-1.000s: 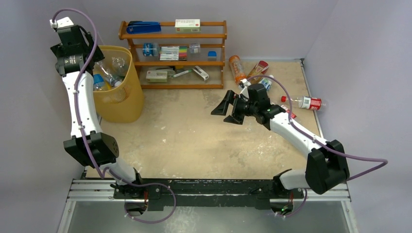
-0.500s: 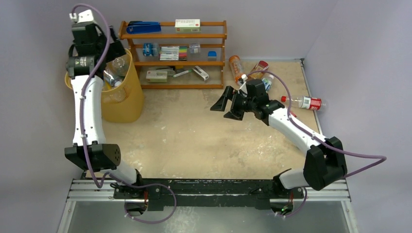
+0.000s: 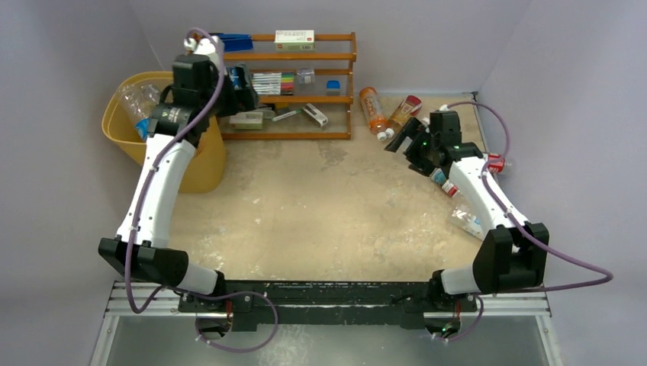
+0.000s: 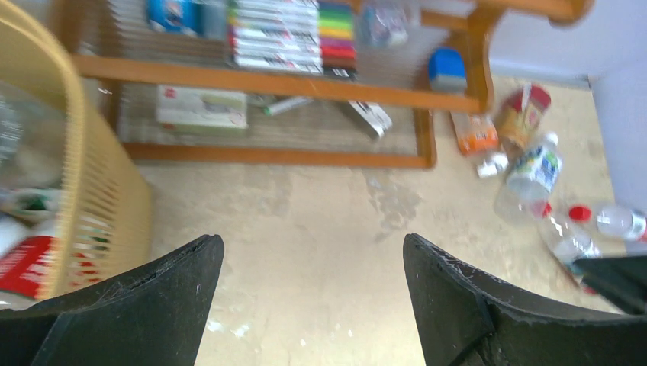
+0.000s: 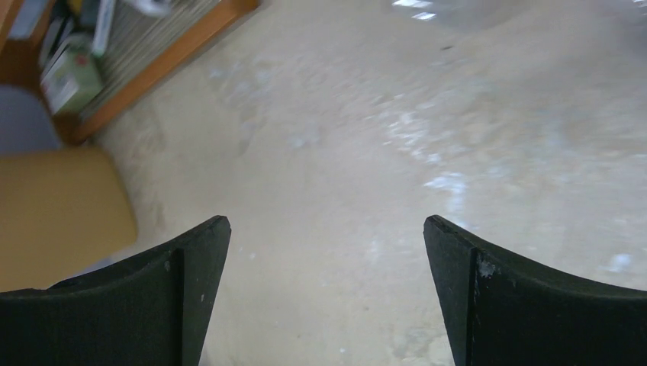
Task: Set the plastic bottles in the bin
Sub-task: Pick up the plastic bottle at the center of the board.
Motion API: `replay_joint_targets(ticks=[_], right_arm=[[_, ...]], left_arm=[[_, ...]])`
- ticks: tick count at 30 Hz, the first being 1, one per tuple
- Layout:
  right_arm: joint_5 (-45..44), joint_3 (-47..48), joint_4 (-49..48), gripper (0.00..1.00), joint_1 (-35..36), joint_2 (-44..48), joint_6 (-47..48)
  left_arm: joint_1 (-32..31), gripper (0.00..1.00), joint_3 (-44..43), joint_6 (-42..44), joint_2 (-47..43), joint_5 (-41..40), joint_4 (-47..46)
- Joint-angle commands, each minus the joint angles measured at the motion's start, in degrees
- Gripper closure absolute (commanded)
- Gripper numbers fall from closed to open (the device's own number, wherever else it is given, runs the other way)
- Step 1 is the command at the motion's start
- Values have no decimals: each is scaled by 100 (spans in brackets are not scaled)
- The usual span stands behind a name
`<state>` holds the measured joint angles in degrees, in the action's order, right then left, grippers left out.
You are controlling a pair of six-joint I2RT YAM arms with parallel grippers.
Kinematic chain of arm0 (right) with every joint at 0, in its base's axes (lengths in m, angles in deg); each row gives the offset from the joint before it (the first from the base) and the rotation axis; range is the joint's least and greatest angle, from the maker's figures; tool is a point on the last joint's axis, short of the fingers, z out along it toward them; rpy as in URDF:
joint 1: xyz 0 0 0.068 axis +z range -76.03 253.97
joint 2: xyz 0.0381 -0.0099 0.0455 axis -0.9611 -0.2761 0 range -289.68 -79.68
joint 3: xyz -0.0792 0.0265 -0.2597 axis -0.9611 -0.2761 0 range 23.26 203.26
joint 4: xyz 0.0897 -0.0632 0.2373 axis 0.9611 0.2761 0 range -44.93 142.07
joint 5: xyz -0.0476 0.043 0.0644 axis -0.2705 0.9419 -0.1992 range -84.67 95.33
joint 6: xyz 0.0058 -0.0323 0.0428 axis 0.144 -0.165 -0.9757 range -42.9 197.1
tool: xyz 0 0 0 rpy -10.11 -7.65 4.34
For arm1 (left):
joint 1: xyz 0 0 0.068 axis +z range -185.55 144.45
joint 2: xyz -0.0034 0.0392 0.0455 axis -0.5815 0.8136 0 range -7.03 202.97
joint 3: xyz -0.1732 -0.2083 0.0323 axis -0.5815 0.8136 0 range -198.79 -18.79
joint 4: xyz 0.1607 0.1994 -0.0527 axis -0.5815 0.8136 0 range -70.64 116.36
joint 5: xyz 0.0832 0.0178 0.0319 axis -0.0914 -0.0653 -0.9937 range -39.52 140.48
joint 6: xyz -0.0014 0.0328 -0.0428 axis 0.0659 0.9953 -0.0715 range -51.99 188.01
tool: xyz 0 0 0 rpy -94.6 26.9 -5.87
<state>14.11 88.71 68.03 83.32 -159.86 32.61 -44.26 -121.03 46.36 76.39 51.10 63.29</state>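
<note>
The bin (image 3: 200, 164) is yellow with mesh sides, the shelf rack (image 3: 290, 99) brown, one bottle (image 3: 372, 107) orange, the table (image 3: 305, 217) mottled beige.

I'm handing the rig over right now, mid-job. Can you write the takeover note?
Left pincer: open, empty, next to the yellow bin, facing the wooden rack.
Right pincer: open, empty, above the table near the loose bottles.
Done: several binned bottles.
Left: at least five loose bottles lying at the table's far right, among them an orange bottle and a red-labelled bottle.
</note>
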Motion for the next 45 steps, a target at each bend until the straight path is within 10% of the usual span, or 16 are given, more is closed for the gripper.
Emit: replay_joint_targets(ticks=[1, 19, 45], right_arm=[[-933, 268, 496, 0, -433, 206, 332], [-2144, 971, 550, 0, -1728, -468, 553], [-3457, 3033, 2312, 1, -2574, -3074, -1784]], left_arm=[[-605, 12, 401, -213, -206, -16, -401], [-2470, 11, 1461, -316, 197, -874, -647], [-2635, 10, 1763, 25, 385, -1095, -394]])
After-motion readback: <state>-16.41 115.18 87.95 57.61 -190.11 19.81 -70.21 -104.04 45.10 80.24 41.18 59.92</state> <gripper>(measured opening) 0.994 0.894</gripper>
